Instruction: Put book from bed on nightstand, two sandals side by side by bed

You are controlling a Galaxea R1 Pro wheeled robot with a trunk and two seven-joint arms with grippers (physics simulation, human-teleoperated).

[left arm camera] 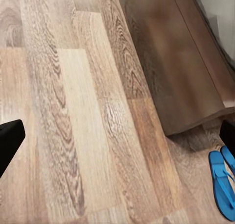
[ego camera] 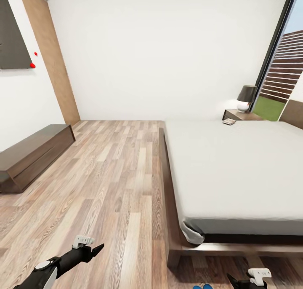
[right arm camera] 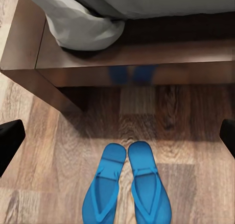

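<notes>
A: Count?

B: Two sandals (right arm camera: 126,185), bright blue, side by side and touching on the plank floor (ego camera: 118,183) just off the near end of the bed (ego camera: 235,171). One bed, one nightstand (ego camera: 235,114) at its far side with a lamp (ego camera: 245,97) on top. A small flat thing, likely the book (ego camera: 229,121), lies on the bed's far edge; too small to read.

A: Arms?

B: Left gripper (ego camera: 99,247) held low over bare floor, left of the bed frame, fingers spread wide, nothing between them. Right gripper (ego camera: 230,277) low at the near right, above the sandals; in its wrist view the fingertips sit far apart, empty.

A: Surroundings?

B: Long low bench (ego camera: 33,156) against the left wall, brown door (ego camera: 50,57) beyond it, dark-framed window (ego camera: 275,49) far right. A fold of bedding (right arm camera: 85,28) hangs over the frame's near corner.
</notes>
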